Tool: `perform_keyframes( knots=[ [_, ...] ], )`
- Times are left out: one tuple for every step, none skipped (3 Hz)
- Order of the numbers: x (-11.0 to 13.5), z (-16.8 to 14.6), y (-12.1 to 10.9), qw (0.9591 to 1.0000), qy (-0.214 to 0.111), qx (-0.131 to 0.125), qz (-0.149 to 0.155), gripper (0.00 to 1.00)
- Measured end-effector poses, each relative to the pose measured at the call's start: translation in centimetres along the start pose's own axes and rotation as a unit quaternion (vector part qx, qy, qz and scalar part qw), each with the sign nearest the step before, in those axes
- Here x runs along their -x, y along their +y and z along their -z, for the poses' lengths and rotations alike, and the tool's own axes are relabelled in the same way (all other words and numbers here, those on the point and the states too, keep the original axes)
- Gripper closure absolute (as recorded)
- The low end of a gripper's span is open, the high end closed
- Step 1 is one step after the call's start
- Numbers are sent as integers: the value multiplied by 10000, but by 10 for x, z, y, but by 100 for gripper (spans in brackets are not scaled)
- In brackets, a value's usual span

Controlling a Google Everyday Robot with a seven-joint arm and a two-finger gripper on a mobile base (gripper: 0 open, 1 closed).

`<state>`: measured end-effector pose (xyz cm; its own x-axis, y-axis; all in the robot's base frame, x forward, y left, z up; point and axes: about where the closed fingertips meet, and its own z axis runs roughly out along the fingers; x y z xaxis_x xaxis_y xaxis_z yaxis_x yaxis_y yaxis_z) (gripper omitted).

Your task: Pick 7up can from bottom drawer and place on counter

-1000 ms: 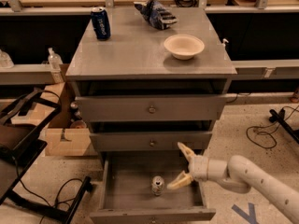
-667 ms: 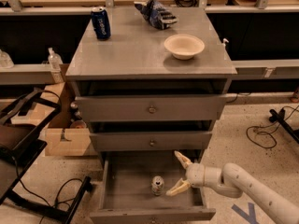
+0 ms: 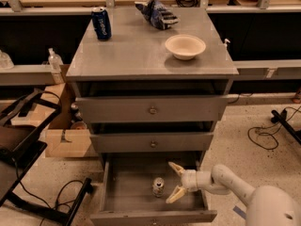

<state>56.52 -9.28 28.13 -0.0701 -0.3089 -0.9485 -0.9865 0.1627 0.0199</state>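
The 7up can stands upright on the grey floor of the pulled-out bottom drawer, near its middle. My gripper is inside the drawer just right of the can, open, its two pale fingers spread one above the other toward the can, not touching it. My white arm comes in from the lower right. The counter is the grey top of the cabinet above.
On the counter stand a dark blue can at back left, a crumpled blue bag at the back, and a cream bowl at right. A cardboard box and a black chair frame are left of the cabinet.
My gripper has moved down inside the bottom drawer, closer to the 7up can. The can has not moved.
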Motion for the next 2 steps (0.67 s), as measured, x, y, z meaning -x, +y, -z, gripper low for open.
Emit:
perform_keyframes(
  knots=[
    [-37,-21,-14,9997,240,81,-73,0],
    [-65,-41,-25,9990,394,95,-170,0]
  ],
)
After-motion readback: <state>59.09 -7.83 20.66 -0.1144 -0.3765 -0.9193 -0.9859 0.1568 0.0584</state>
